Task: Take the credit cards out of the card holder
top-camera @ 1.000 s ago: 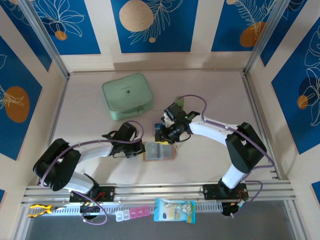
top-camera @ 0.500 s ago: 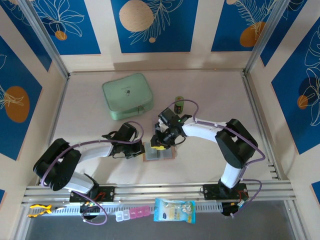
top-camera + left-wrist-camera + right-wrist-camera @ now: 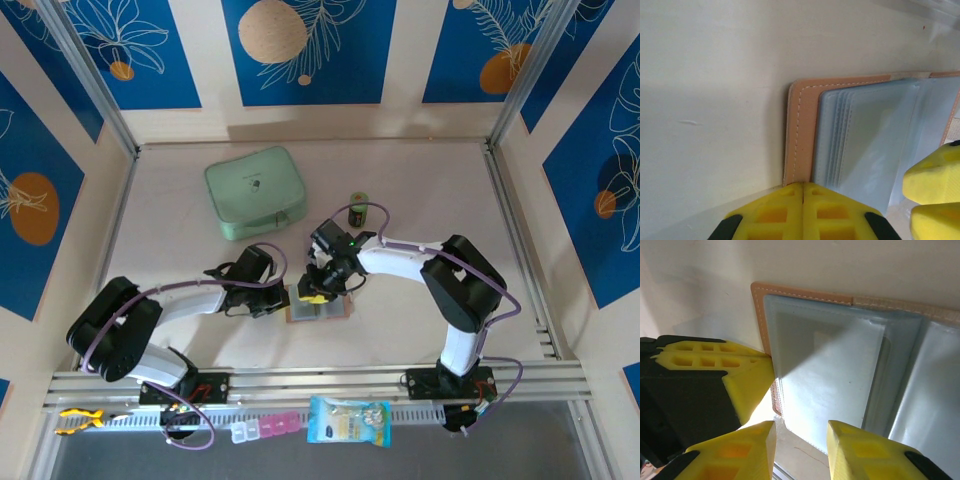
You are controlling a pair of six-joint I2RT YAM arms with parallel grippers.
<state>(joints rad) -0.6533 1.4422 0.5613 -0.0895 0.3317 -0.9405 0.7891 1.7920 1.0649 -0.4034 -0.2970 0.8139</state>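
Observation:
The tan card holder (image 3: 326, 308) lies open on the table, its grey clear-plastic pockets (image 3: 830, 385) facing up. My left gripper (image 3: 284, 298) is shut, and its yellow tips (image 3: 803, 189) press on the holder's left leather edge (image 3: 800, 130). My right gripper (image 3: 315, 290) hovers open just over the left page, the corner of a plastic pocket lying under the gap between its fingers (image 3: 801, 440). In the right wrist view the left gripper's fingers (image 3: 740, 375) sit at the holder's left rim. The credit cards are hidden from view.
A mint-green zip case (image 3: 255, 192) lies at the back left. A small green cylinder (image 3: 358, 210) stands behind the right arm. On the front rail lie a blue packet (image 3: 348, 420), a pink pill box (image 3: 265, 428) and a yellow tool (image 3: 78, 420).
My right gripper has moved slightly left and toward the near edge, and lower over the holder's left page, uncovering more of the green cylinder. The left gripper has stayed on the holder's edge.

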